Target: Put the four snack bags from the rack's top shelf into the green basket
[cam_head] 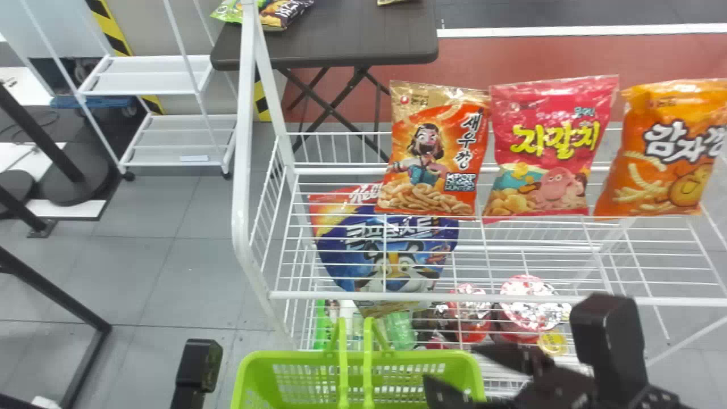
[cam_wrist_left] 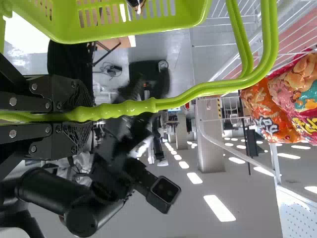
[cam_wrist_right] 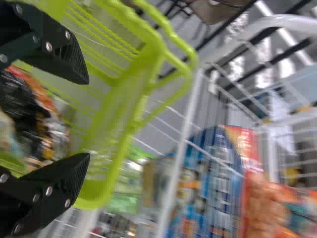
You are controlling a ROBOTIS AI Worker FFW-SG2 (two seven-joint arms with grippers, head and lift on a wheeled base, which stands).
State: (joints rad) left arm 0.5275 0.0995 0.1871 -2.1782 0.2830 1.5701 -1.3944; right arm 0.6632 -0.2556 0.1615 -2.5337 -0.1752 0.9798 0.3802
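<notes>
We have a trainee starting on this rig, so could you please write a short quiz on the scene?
1. How many glossy snack bags stand on the top shelf of the white wire rack?
2. True or false: the black left gripper grips the handle of the lime-green plastic basket.
3. Which bag is between the other two: A, the yellow-orange one; B, the pink-red one; C, the orange-red one?
Key: 1, three; 2, true; 3, B.
</notes>
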